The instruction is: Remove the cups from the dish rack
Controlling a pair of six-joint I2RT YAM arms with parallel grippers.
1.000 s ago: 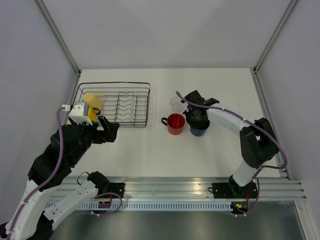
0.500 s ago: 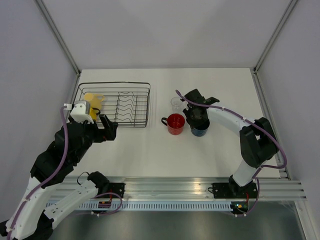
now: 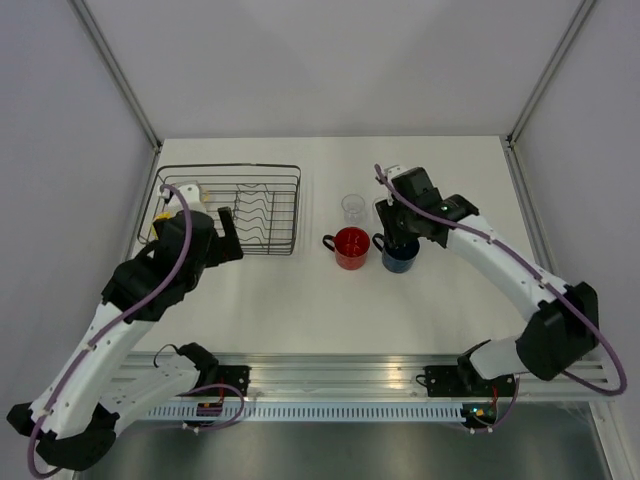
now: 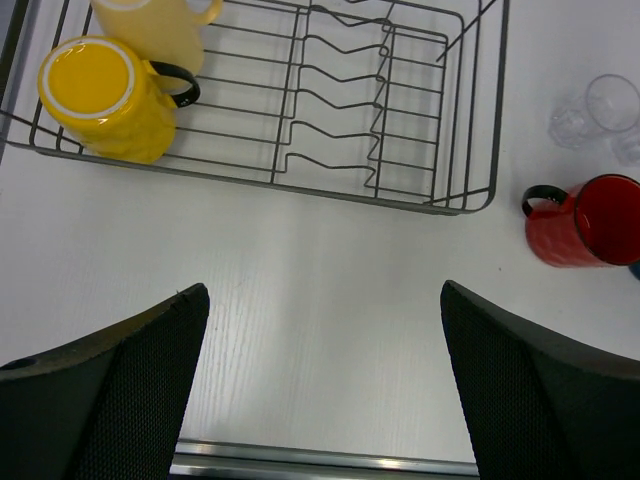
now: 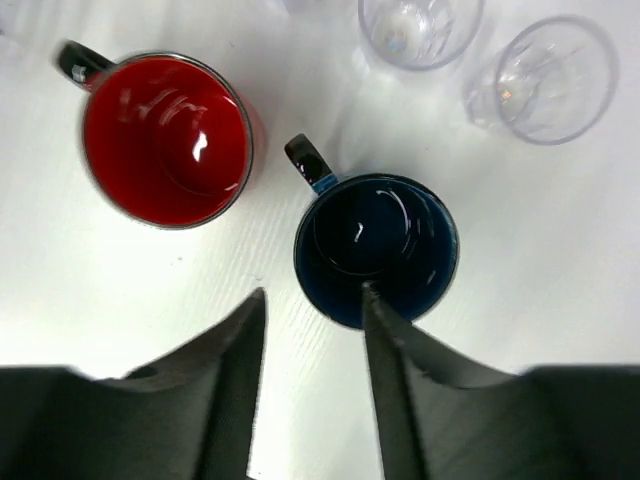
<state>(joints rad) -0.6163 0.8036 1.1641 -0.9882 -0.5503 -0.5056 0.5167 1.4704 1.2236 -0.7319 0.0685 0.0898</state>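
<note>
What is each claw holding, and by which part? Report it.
Nothing. The left claw is open over the table; the right claw is open above the blue mug.

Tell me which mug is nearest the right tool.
The blue mug: its rim sits below the open right tool. The red mug stands beside it; the yellow mug and pale mug are in the rack.

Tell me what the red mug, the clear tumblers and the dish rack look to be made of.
Red mug: probably glazed ceramic or enamel. It is glossy, with sharp bright highlights inside.
Clear tumblers: transparent glass or hard plastic, I cannot tell which. The white table shows through them.
Dish rack: thin dark metal wire, likely coated, with a dull sheen.
</note>
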